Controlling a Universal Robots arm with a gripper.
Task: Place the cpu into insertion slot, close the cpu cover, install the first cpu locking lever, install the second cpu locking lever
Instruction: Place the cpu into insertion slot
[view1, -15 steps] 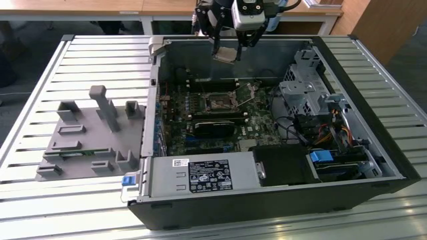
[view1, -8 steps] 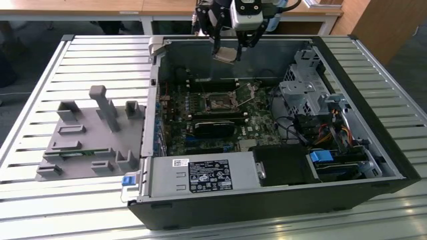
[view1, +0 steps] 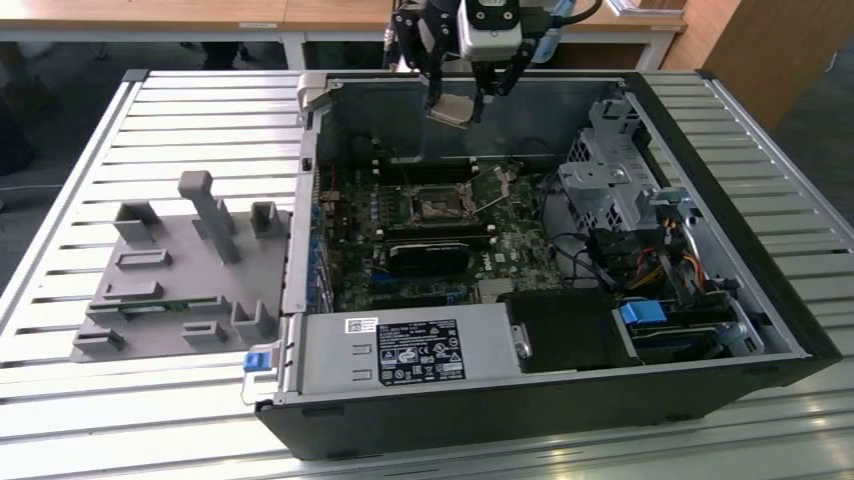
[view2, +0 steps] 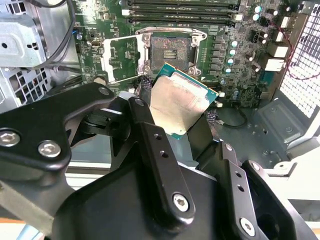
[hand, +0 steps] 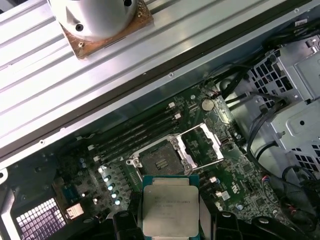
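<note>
Holding a flat, square, silvery-beige cpu (view2: 182, 105) in the air over an opened computer

Two matte black metal fingers (view2: 155, 145) of the gripper (view2: 177, 120), each a flat bar studded with screw heads, are closed against opposite edges of the cpu. The chip sits tilted between them in the second wrist view. Its metal lid is pale and dull, and a thin green substrate shows around the edge. In the first wrist view the chip faces the camera squarely, with a dark fingertip on either side.

Beyond the chip lies the insertion slot (hand: 160, 161), a small square dark socket with a bright metal rim. It is bare and apart from the cpu. Just beside it, the cpu cover (hand: 202, 145), a thin square steel frame with an open window, is swung off the socket on its hinge. Long, narrow black memory slots (hand: 135, 135) run in parallel just past the socket. All of these sit on the green, component-dotted motherboard (hand: 235, 185).

In the exterior view the gripper hangs near the far wall of the black, box-shaped steel computer case (view1: 534, 420), which lies on its side with the interior open. The chip is well above the board. A perforated grey sheet-metal drive cage (view1: 601, 180) stands toward the exterior view's right. A silvery power supply box (view1: 400, 350) with a white label lies along the near edge. The case rests on a ribbed, slatted aluminium table (view1: 80, 200). On the exterior view's left stands a grey moulded plastic fixture (view1: 174, 270) of blocks and upright posts. Pale wooden benches (view1: 200, 15) stand behind the table.
</note>
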